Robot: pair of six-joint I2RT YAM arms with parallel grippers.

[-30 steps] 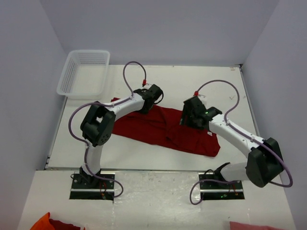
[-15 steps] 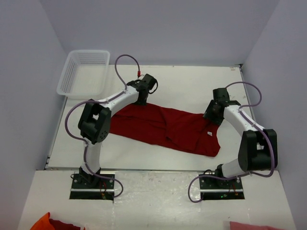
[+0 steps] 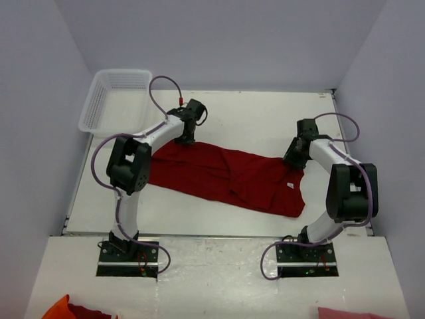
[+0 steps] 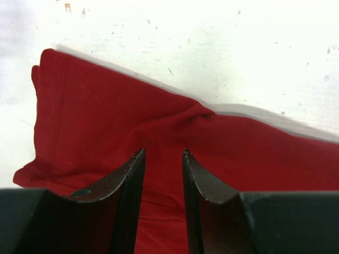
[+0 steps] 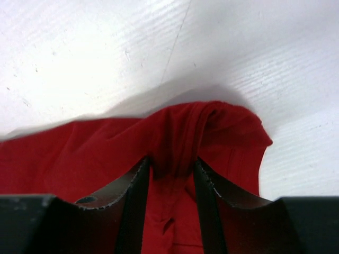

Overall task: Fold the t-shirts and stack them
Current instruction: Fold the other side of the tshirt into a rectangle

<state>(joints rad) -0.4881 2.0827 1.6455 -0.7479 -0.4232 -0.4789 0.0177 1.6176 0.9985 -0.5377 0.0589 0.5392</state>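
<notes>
Dark red cloth, the t-shirt (image 3: 226, 176) lies spread on the table (image 3: 252, 113), its long axis running from 10 o'clock to 4 o'clock in the top view. The left jaws are part open over its 10 o'clock end. The right jaws pinch a bunched, lifted fold at its 2 o'clock corner, so each arm has its own side. The mid-body is creased, and a small white label (image 3: 290, 185) shows near the right end.

One dark red t-shirt (image 3: 226, 176). One white mesh basket (image 3: 116, 100), far left. Two arms: left arm (image 3: 129, 169), right arm (image 3: 348, 193). One table (image 3: 252, 119).
</notes>
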